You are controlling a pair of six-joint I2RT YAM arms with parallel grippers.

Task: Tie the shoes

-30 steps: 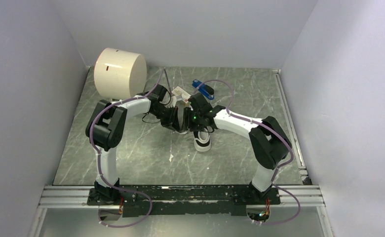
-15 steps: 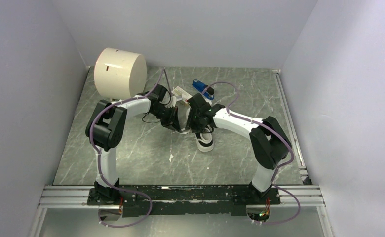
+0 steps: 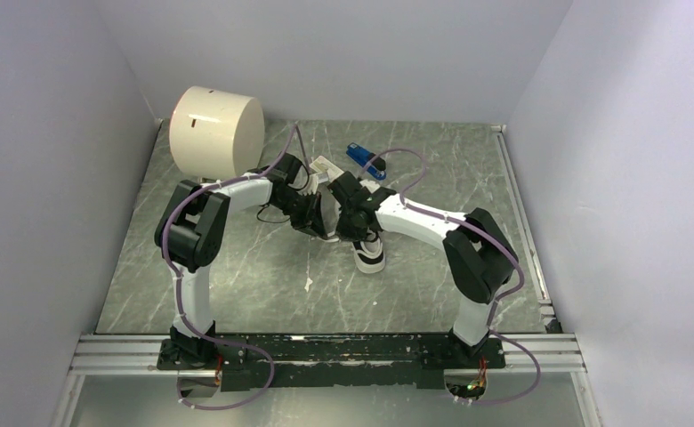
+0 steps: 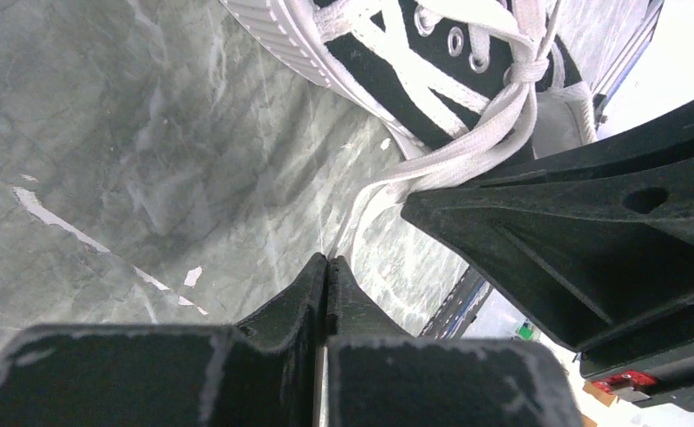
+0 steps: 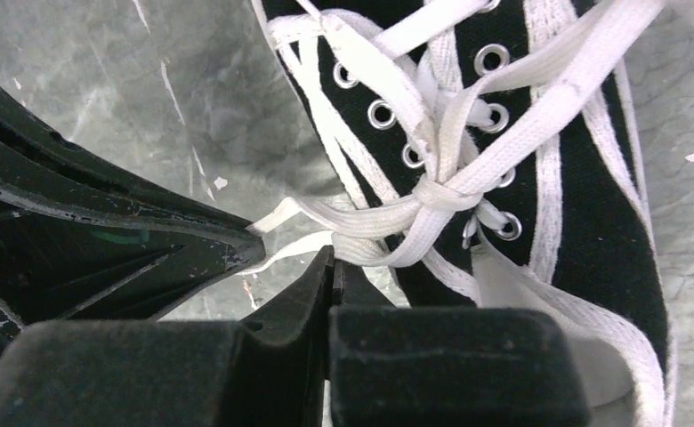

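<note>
Right wrist view: a first knot [image 5: 439, 193] is cinched on the shoe [image 5: 593, 231]. Both the left gripper [image 4: 326, 260] and right gripper [image 5: 332, 260] pinch lace [image 5: 370, 221]. The bow is not yet made.

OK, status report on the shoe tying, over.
Left gripper shut on a lace, right gripper shut on lace too. Shoe: first knot in, no bow yet. Stapler and box behind, off the shoe.

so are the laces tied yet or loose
Half tied: the laces cross in one simple knot, with no bow. The left gripper and right gripper pinch lace.
</note>
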